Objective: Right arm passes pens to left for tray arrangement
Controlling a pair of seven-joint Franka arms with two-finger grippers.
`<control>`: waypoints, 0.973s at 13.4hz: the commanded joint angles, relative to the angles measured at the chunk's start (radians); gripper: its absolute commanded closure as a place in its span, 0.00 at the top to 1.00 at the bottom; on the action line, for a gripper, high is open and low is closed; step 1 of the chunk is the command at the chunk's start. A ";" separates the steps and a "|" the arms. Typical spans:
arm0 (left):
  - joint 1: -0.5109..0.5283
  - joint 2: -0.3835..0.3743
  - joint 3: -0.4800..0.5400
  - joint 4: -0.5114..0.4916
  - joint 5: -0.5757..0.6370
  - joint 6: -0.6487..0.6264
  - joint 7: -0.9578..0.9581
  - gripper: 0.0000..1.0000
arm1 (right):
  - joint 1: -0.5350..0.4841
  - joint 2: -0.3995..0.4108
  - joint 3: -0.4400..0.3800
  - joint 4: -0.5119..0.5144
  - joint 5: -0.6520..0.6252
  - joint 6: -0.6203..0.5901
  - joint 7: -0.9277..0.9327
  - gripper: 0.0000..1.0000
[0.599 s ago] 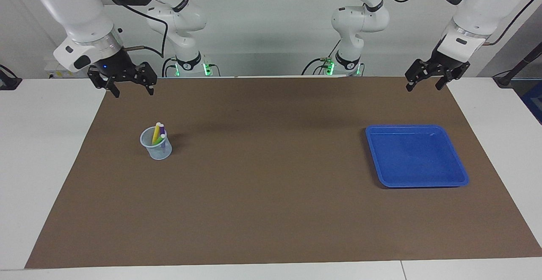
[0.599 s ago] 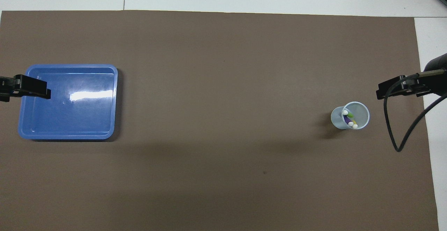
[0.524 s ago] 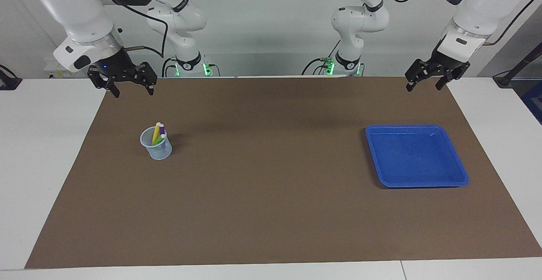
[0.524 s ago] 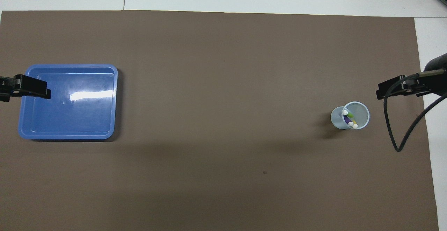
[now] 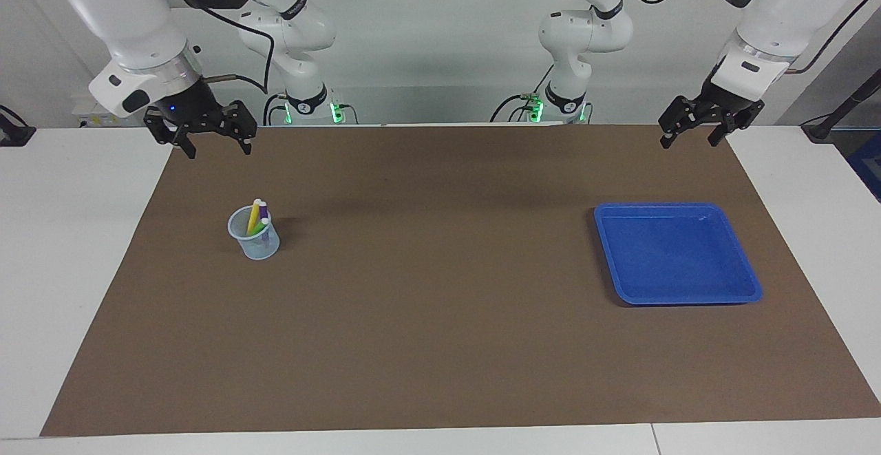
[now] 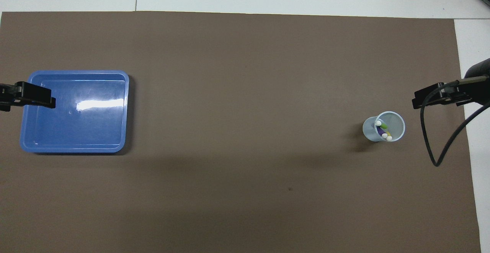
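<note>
Three pens (image 5: 256,217), one yellow, one purple and one green, stand together in a small pale-blue cup (image 5: 257,246) on the brown mat toward the right arm's end. The overhead view shows their pale ends (image 6: 383,129) inside the cup's rim. The blue tray (image 5: 678,252) lies empty toward the left arm's end. My right gripper (image 5: 217,151), with the black wrist cable, hangs open over the mat's edge, apart from the cup. My left gripper (image 5: 689,142) hangs open over the mat at its own end, holding nothing. In the overhead view one of its fingers (image 6: 37,95) overlaps the tray (image 6: 76,130).
The brown mat (image 5: 440,345) covers most of the white table (image 5: 62,248). A black cable (image 6: 432,146) loops down from the right wrist beside the cup (image 6: 368,128). Two further white arm bases (image 5: 571,42) stand at the robots' edge of the table.
Both grippers have drifted only very slightly. The pens, cup and tray have not moved.
</note>
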 commanded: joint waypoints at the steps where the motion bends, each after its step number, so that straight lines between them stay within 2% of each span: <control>1: 0.005 0.008 -0.002 0.025 0.016 -0.016 -0.006 1.00 | -0.010 -0.014 0.012 -0.011 -0.007 0.010 -0.013 1.00; 5: 0.005 0.008 -0.002 0.025 0.015 -0.017 -0.006 1.00 | -0.011 0.004 0.030 -0.002 0.000 0.016 -0.015 1.00; 8: 0.005 0.008 -0.002 0.026 0.015 -0.017 -0.006 1.00 | -0.002 -0.012 0.038 -0.005 0.000 0.022 -0.021 1.00; 13: 0.003 0.008 -0.002 0.026 0.015 -0.019 -0.006 1.00 | 0.004 -0.060 0.036 -0.170 -0.004 0.191 -0.061 1.00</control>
